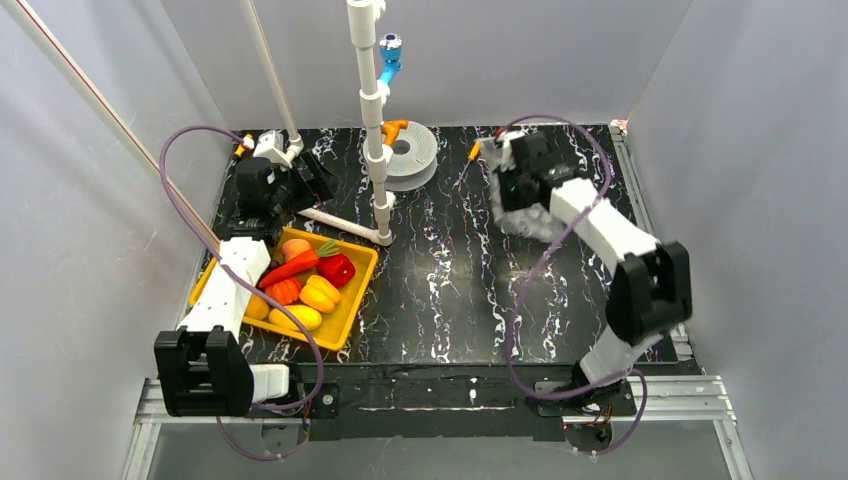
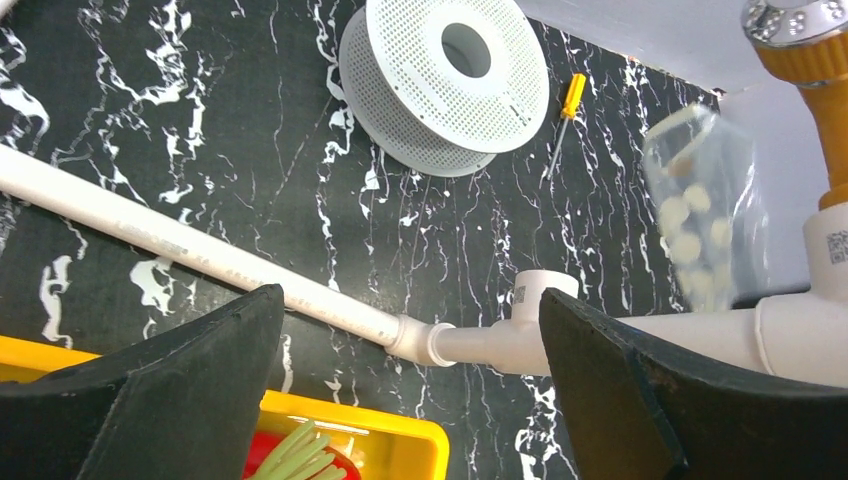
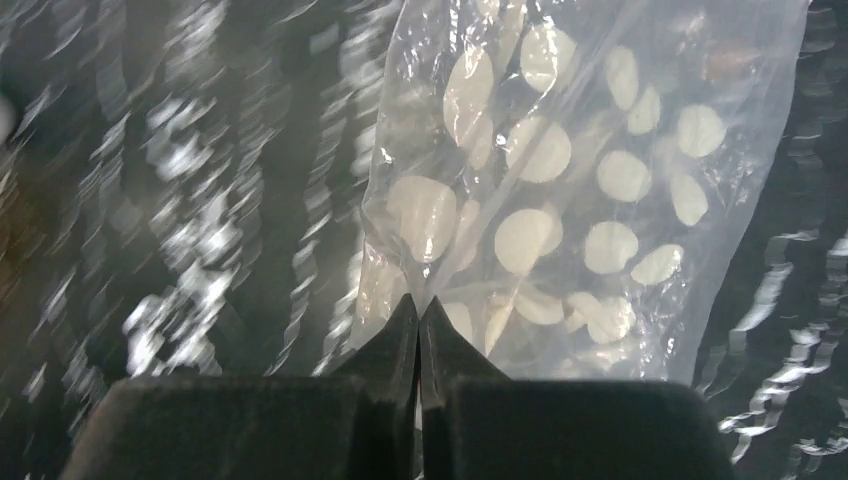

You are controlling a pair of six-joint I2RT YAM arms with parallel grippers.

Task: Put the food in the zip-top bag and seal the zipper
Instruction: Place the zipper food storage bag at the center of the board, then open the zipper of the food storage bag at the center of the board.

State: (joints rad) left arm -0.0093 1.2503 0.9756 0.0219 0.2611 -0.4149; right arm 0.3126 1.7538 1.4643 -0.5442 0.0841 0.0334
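Left wrist view shows the left gripper (image 2: 408, 300) spread wide with nothing between its black fingers (image 2: 180, 380), poised over the far corner of the yellow tray (image 2: 400, 432). From above, that tray sits at the left side of the black marbled desk (image 1: 450, 290), partly under the left arm. The food (image 1: 310, 280) is all in the tray: a carrot (image 1: 293, 268), a red pepper (image 1: 338, 268), a yellow pepper (image 1: 320, 292), a peach-coloured piece (image 1: 295, 247) and other orange and yellow pieces packed close together.

Just right of the tray a white PVC pipe (image 1: 372, 150) rises from the desk, with a second length lying flat beside the tray. A white perforated spool (image 1: 412, 155) lies behind it, and an orange-handled screwdriver (image 1: 472, 152) is near the spool.

At the far right, the right gripper (image 3: 420, 318) is closed, its tips pinching the edge of the zip-top bag (image 3: 560, 200). The clear, white-dotted bag hangs crumpled from the gripper, well apart from the tray. The desk beneath is blurred.
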